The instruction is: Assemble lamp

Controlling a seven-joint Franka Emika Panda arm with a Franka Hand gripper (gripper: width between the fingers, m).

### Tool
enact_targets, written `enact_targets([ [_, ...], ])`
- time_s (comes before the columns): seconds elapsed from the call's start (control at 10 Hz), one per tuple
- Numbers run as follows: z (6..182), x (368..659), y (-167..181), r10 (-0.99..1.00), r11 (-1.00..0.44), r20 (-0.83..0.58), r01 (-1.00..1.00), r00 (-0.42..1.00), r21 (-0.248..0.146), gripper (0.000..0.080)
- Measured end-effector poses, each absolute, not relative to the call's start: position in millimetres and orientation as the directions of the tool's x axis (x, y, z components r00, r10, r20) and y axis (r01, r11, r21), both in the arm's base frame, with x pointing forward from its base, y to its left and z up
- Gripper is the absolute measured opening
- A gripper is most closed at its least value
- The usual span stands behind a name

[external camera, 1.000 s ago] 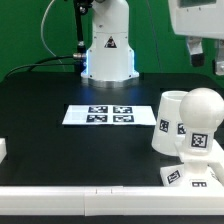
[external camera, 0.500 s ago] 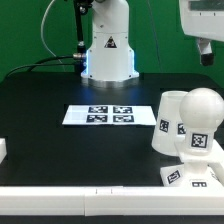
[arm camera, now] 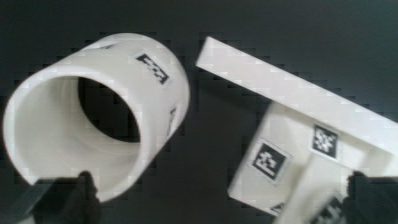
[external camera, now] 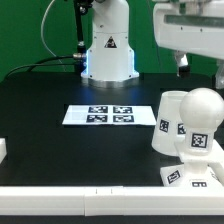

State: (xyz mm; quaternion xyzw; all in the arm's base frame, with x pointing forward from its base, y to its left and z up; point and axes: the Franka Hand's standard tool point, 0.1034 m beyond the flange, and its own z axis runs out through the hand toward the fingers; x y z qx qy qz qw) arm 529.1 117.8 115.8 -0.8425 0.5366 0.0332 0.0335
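Observation:
The white lamp shade (external camera: 169, 124) stands at the exterior view's right, next to the round bulb (external camera: 203, 119), which sits above the stepped base (external camera: 188, 176). My gripper (external camera: 201, 72) hangs open and empty above them, touching nothing. In the wrist view the shade (arm camera: 111, 110) shows its open mouth, and a tagged white part (arm camera: 294, 160), the base as far as I can tell, lies beside it. My gripper (arm camera: 217, 205) is open, with dark fingertips (arm camera: 63, 200) at both lower corners.
The marker board (external camera: 110, 115) lies flat mid-table. The robot's white pedestal (external camera: 108, 50) stands at the back. A white strip (external camera: 80, 200) edges the table's front. A small white block (external camera: 3, 148) sits at the exterior view's left edge.
My gripper has moved down and toward the exterior view's left, so more of the hand shows above the shade and bulb. The lamp parts have not moved.

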Motion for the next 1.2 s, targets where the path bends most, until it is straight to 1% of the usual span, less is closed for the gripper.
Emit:
enact_targets([
  [0.2,93.4,527.5,121.3,-0.902,-0.428,-0.062,-0.904,0.428,-0.02,0.0698],
  [0.4,82.1,523.6,120.7,-0.91,-0.412,-0.051,-0.911,0.412,-0.012,0.0698],
  [0.5,79.7,521.8,124.0,-0.911,-0.41,-0.051,-0.912,0.409,-0.007,0.0698],
  [0.6,80.3,522.5,123.5,-0.91,-0.412,-0.05,-0.911,0.412,-0.009,0.0671],
  [0.7,80.1,522.4,123.5,-0.91,-0.412,-0.05,-0.911,0.412,-0.009,0.0671],
  [0.8,80.1,522.3,123.6,-0.91,-0.413,-0.05,-0.911,0.412,-0.009,0.0492],
  [0.9,80.1,522.3,123.5,-0.91,-0.413,-0.05,-0.911,0.412,-0.009,0.0492],
  [1.0,80.1,522.3,123.5,-0.91,-0.413,-0.05,-0.911,0.412,-0.009,0.0292],
  [1.1,80.0,522.3,123.5,-0.91,-0.413,-0.05,-0.911,0.412,-0.009,0.0157],
  [1.2,82.3,523.2,122.2,-0.904,-0.424,-0.052,-0.905,0.424,-0.01,0.0157],
])
